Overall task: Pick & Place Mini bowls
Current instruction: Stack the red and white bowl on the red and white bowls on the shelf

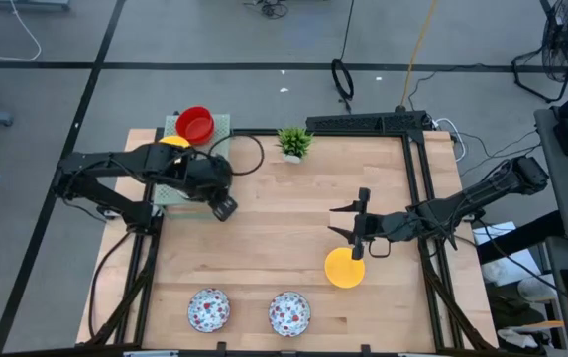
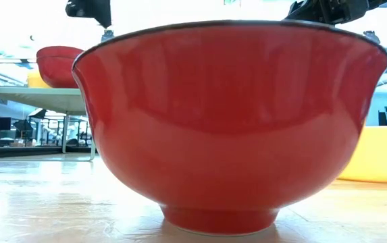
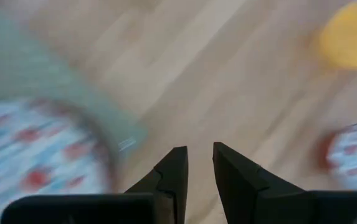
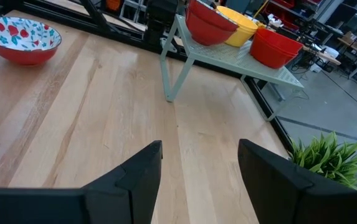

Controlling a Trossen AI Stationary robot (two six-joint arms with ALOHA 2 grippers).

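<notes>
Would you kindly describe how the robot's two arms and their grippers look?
Both arms are dark, slender and jointed. The left gripper and the right gripper each end in two black, wedge-shaped fingers with angular faces. No markings are visible.

Wooden table (image 1: 264, 248), light planks, black frame rails along its far and right edges. Small green potted plant (image 1: 294, 142) stands at the far edge, near the middle. Pale green wire rack (image 1: 179, 188) sits raised on legs at the far left corner. The left arm's black cable (image 1: 249, 154) loops above the table between rack and plant. Grey floor beyond; a fan (image 1: 566, 40) stands past the far right corner.
</notes>
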